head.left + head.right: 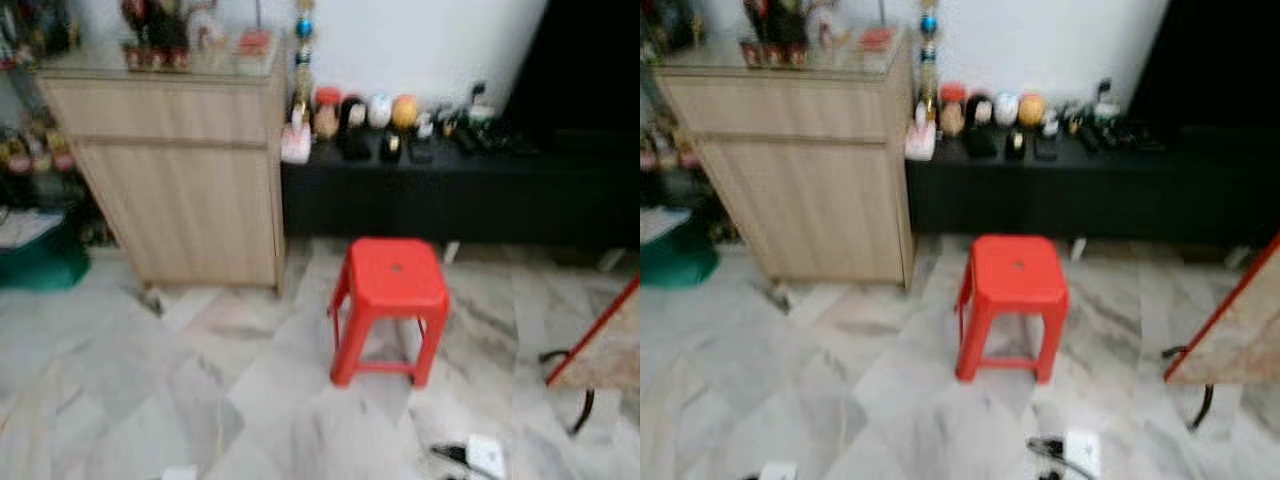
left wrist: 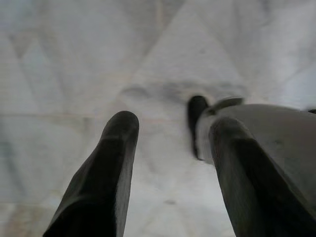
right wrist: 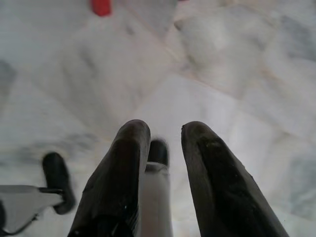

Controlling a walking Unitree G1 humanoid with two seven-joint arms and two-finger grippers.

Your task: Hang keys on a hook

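Observation:
My left gripper (image 2: 173,123) hangs over the pale marble floor (image 2: 74,59), open, with a wide gap and nothing between its black fingers (image 2: 116,148). My right gripper (image 3: 165,131) also hangs above the floor, open by a narrow gap. Through that gap I see one of my own feet (image 3: 158,150) far below, not a held thing. The head views are blurred. They look at a light wooden cabinet (image 1: 180,190) with small items on its top, and a low black bench (image 1: 450,195) lined with small jars and dark objects.
A red plastic stool (image 1: 390,285) stands on the marble floor in front of the bench. A green tub (image 1: 40,260) sits at the far left. A red-framed board (image 1: 600,340) leans in at the right. A white part of my own right arm with a cable (image 1: 485,452) shows low in the head views.

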